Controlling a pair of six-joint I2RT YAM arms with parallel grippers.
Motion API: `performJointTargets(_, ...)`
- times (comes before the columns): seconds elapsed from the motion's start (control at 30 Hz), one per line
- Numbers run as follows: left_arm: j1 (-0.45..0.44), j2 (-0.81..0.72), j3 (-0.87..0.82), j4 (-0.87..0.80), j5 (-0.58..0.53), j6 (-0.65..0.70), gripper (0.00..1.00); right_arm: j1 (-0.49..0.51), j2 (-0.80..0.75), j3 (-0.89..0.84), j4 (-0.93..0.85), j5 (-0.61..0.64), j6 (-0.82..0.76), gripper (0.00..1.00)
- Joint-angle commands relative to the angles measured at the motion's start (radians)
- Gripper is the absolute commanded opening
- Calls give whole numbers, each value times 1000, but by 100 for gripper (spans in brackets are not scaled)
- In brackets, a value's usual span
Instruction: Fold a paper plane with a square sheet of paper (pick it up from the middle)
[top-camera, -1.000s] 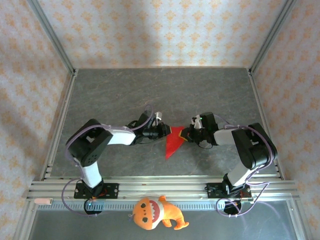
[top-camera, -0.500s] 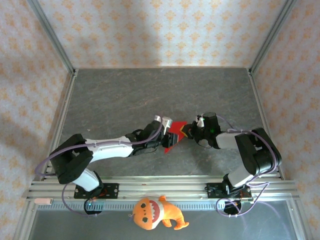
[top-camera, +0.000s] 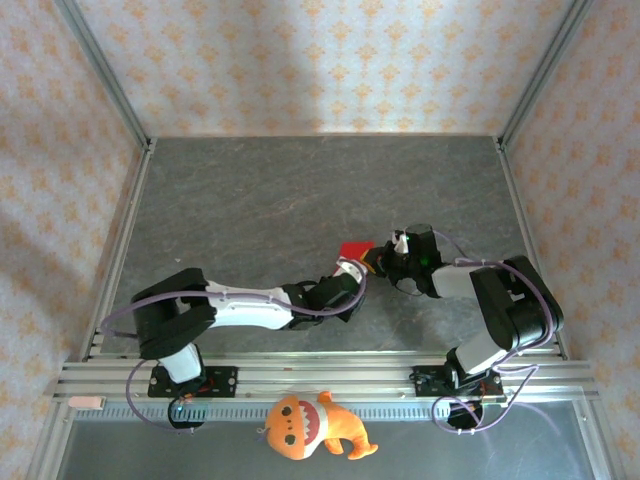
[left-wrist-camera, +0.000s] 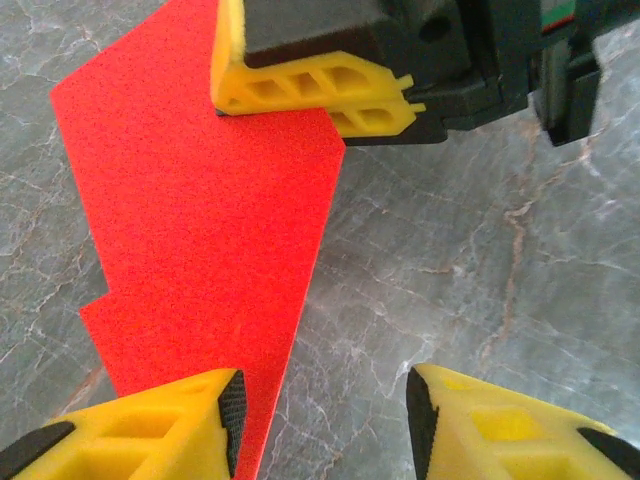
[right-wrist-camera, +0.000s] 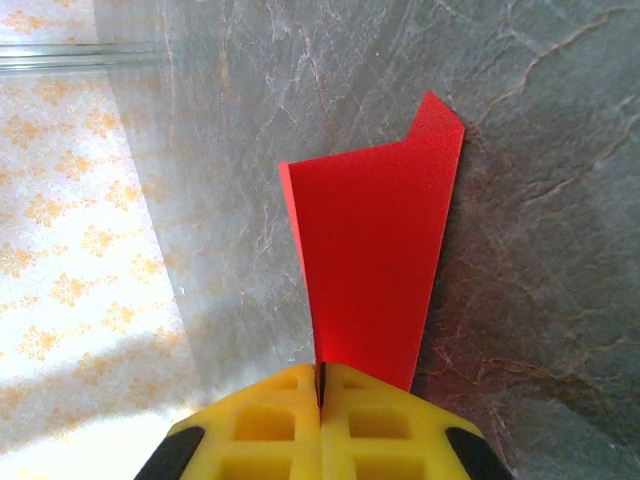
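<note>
Left end effector (left-wrist-camera: 325, 400) just swung in low at near end of red paper (left-wrist-camera: 200, 220), released, straddling its edge. Right end effector (right-wrist-camera: 322, 385) clenched on far end. Paper seemingly flat on worktop (left-wrist-camera: 480, 250); I read next crease as coming.

Table (top-camera: 250, 195): dark grey marbled top, matte, framed by aluminium profiles at left, right and near sides.

Directly on it: 1 item, the red paper (left-wrist-camera: 200, 210), creased into a pointed shape with a stepped edge, about mid-table and slightly right of centre. In the left wrist view it looks flat against the surface. 1 end is pinched in the right gripper (right-wrist-camera: 320, 380).

Near rail (top-camera: 320, 378) carries 2 arm bases. An orange plush toy (top-camera: 305, 425) lies on the strip in front of the rail, off the marbled top.
</note>
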Motion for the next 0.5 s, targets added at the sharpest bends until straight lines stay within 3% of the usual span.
performJointTargets(0.0, -35, 46, 55, -96, -147, 33, 49, -1, -19, 4, 25, 7, 13, 0)
performJointTargets(0.47, -96, 134, 106, -179, -295, 39, 44, -1, -20, 4, 28, 8, 21, 0)
